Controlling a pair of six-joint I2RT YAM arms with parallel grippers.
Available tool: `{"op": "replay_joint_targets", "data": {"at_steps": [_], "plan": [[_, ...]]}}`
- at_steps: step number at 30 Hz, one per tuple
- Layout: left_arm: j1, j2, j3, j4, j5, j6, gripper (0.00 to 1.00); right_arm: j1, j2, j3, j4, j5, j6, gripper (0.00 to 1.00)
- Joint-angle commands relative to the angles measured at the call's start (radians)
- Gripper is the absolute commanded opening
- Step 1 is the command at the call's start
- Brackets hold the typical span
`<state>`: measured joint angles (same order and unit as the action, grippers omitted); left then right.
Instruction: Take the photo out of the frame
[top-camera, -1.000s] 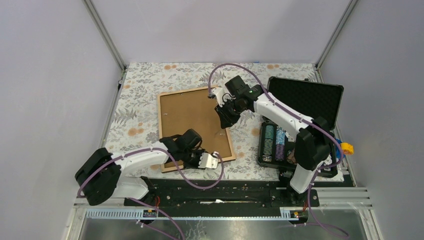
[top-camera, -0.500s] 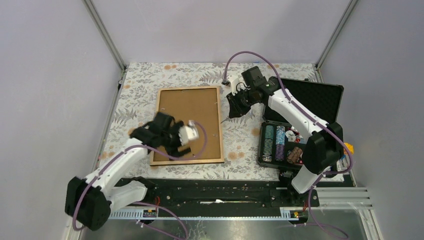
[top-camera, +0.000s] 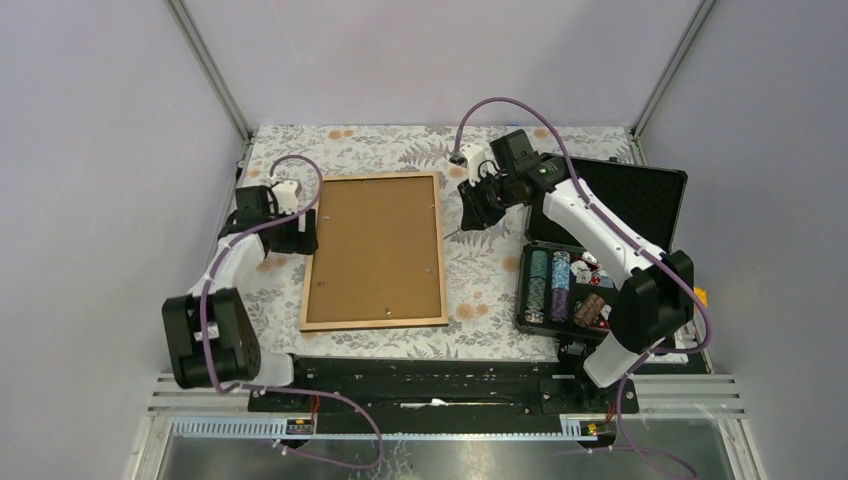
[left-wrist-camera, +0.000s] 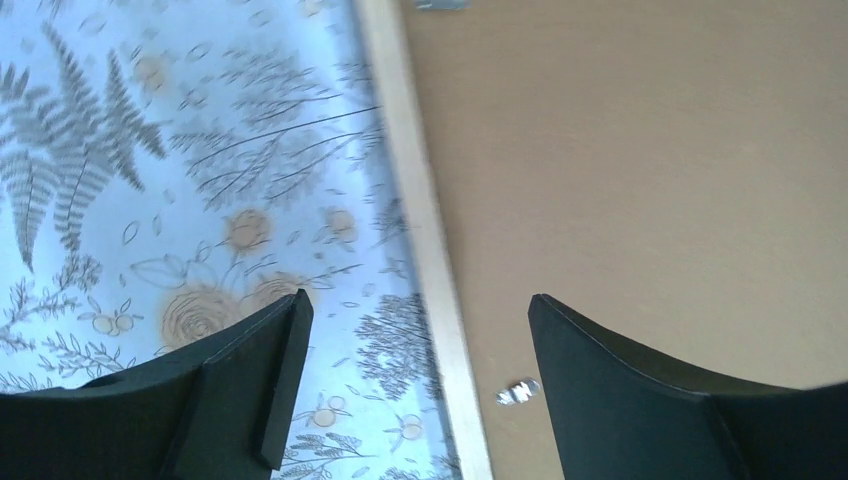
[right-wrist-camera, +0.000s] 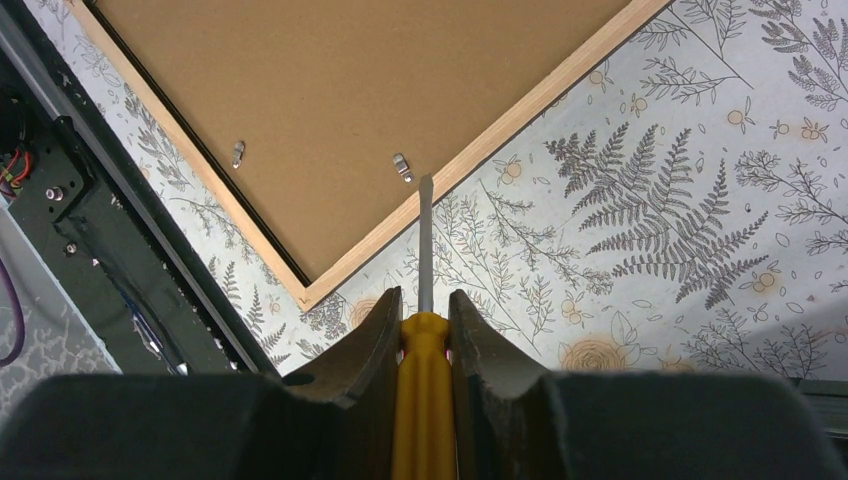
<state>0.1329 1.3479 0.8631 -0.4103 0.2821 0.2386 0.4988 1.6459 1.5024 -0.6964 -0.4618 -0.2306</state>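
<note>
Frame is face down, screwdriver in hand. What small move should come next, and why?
Probably ease the right tool forward and down so the screwdriver tip meets the metal clip just ahead of it. The frame lies back up with its clips still in place, and the tip hangs short of that clip.

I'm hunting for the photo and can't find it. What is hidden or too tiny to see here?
The photo: no view shows it; the large wood-edged picture frame lies face down, brown fibreboard back uppermost.
The yellow-handled screwdriver: right wrist view, its handle end is hidden by the right gripper fingers and cut off at the bottom edge.
The small silver metal clip: right wrist view cannot show whether the screwdriver tip touches it.
</note>
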Motion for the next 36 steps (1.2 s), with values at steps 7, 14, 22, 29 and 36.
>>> {"op": "replay_joint_targets", "data": {"at_steps": [7, 14, 22, 29, 36], "plan": [[0.064, 0.214, 0.055, 0.137, 0.076, -0.061, 0.74, -0.003, -0.042, -0.014, 0.022, 0.025, -0.005, 0.00], [0.029, 0.297, 0.050, 0.150, 0.089, -0.015, 0.49, -0.003, -0.013, -0.002, 0.030, 0.074, -0.009, 0.00], [-0.108, 0.248, -0.028, 0.189, 0.045, 0.007, 0.33, 0.001, 0.049, -0.003, 0.053, 0.135, -0.025, 0.00], [-0.179, 0.235, -0.068, 0.209, 0.035, -0.026, 0.27, 0.024, 0.051, -0.063, 0.087, 0.212, -0.039, 0.00], [-0.221, 0.245, -0.105, 0.235, 0.037, 0.011, 0.16, 0.055, 0.068, -0.069, 0.116, 0.351, -0.054, 0.00]]}}
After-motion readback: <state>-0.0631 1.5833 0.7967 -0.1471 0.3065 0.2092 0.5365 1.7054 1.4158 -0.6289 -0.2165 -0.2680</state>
